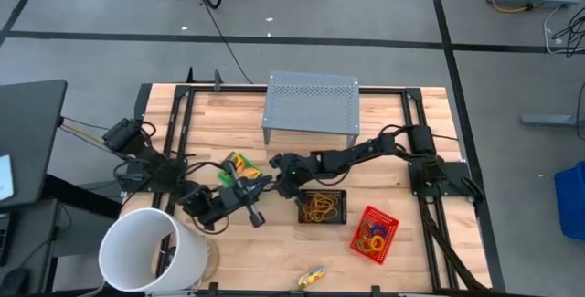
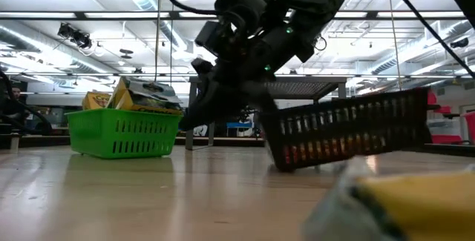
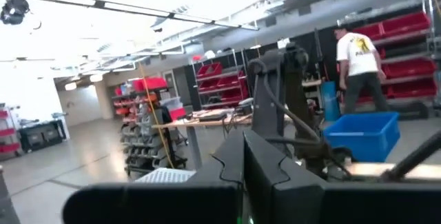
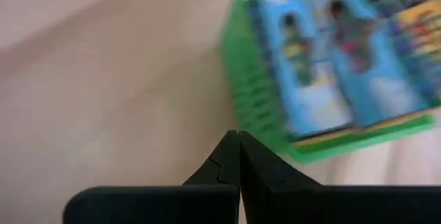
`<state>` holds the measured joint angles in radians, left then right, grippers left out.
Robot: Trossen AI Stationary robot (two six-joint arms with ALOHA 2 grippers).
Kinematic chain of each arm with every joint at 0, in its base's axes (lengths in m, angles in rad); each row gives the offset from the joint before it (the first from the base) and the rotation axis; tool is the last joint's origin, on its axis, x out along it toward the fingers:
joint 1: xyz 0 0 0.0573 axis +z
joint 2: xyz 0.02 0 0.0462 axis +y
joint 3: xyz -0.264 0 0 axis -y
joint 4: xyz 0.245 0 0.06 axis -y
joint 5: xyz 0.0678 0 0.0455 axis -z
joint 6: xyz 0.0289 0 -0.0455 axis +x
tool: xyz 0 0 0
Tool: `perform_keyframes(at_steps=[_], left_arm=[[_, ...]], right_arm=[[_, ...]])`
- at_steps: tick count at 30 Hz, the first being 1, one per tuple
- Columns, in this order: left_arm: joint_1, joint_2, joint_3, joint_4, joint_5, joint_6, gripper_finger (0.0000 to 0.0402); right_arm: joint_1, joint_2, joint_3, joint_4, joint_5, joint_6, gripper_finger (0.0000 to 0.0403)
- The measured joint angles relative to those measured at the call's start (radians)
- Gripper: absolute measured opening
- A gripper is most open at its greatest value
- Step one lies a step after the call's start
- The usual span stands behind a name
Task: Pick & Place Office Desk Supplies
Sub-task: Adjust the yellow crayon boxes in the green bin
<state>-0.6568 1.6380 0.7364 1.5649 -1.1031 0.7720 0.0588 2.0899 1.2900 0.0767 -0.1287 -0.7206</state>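
Item: right claw, fingers together, empty, over bare counter just beside green tray w/ crayon boxes.
Left claw together, empty, raised over mid-counter.
Black tray, rubber bands inside; red tray, rings; glue stick loose at near edge.
Step, prob.: between picks. Next: open, align on one item.

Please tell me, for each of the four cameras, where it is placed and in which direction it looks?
High view: above the table, looking straight down; both arms, green tray, black tray, red tray.
Low view: at table height, looking level across; right arm's gripper comes from above.
Left wrist view: looks into the room; left gripper shut, a person behind.
Right wrist view: looks down at the table; right gripper shut.
Shared: the green tray in high, low, right wrist.
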Motion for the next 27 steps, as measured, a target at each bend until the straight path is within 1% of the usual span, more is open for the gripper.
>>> perform_keyframes(at_steps=[4, 7, 13, 16, 27], left_arm=[[-0.02, -0.016, 0.001, 0.001, -0.012, 0.022, 0.0001], [-0.025, -0.018, 0.001, 0.001, -0.04, 0.032, 0.0001], [-0.025, -0.018, 0.001, -0.001, -0.05, 0.039, 0.0001], [-0.025, -0.018, 0.001, -0.001, -0.05, 0.042, 0.0001], [-0.025, -0.018, 0.0, -0.008, -0.048, 0.049, 0.0001]], right_arm=[[0.016, 0.008, 0.016, 0.031, 0.098, -0.036, 0.0], [0.025, 0.008, 0.032, 0.036, 0.137, -0.045, 0.0], [0.043, 0.008, 0.039, 0.107, 0.227, -0.064, 0.0], [0.045, 0.008, 0.04, 0.15, 0.238, -0.068, 0.0], [0.029, 0.007, 0.04, 0.218, 0.233, -0.065, 0.0]])
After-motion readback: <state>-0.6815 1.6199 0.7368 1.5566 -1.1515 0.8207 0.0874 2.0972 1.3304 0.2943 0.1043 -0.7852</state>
